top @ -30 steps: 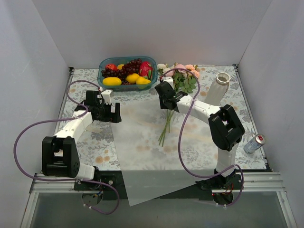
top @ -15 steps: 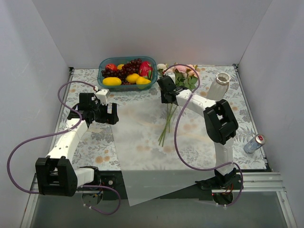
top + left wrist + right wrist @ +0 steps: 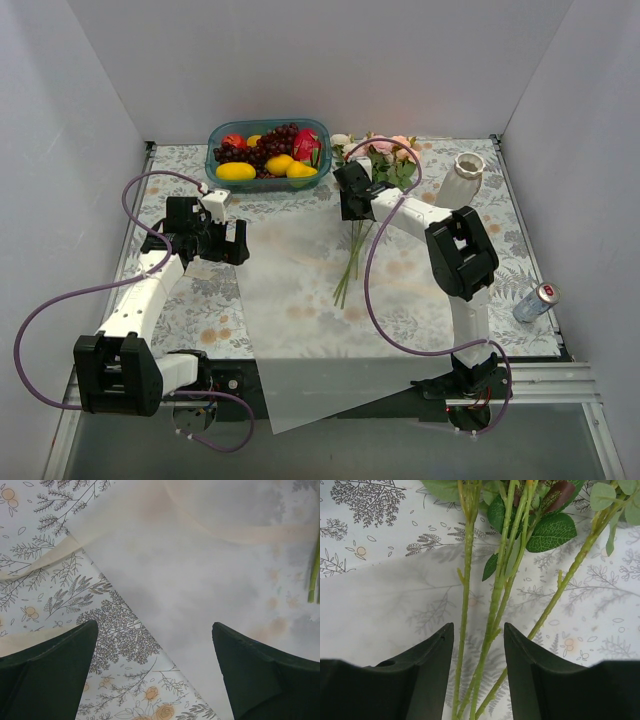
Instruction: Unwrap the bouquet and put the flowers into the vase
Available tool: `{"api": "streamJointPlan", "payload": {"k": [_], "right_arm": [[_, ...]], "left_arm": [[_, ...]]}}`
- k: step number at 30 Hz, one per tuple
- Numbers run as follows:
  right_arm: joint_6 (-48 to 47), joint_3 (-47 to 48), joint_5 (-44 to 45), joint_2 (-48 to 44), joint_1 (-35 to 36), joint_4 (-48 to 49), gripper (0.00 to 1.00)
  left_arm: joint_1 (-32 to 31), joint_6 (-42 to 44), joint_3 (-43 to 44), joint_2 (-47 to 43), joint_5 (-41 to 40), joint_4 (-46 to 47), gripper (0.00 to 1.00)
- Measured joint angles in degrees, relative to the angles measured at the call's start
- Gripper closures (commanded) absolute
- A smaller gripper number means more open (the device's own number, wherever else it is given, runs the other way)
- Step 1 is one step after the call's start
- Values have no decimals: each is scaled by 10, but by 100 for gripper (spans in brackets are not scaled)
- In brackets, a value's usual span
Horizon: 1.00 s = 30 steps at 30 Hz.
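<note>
Flowers [image 3: 351,262] lie flat, unwrapped, with blooms toward the back wall and stems partly on the white translucent paper [image 3: 300,310]. Right gripper [image 3: 478,630] is down over the stems, jaws partly open and straddling two or three of them without clamping. Left gripper [image 3: 155,630] is spread wide and empty above the paper's left edge. Vase [image 3: 461,185] stands just right of the blooms. Can [image 3: 536,301] is at the right edge; its label is too small to read. Fruit bowl [image 3: 211,155] sits at the back.
</note>
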Motion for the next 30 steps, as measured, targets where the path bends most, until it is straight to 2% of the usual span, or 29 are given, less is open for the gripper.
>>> {"api": "streamJointPlan", "payload": {"k": [12,21,30], "right_arm": [[0,0,-7,0,-6,-1,60],[1,25,-17,27,-14,-9,61],[0,26,-19,29,-17,-13,57]], "left_arm": [[0,9,-4,-1,2,-3,2],[0,14,-4,-5,7,-13,2],[0,20,-4,-17,10,-14,2]]}}
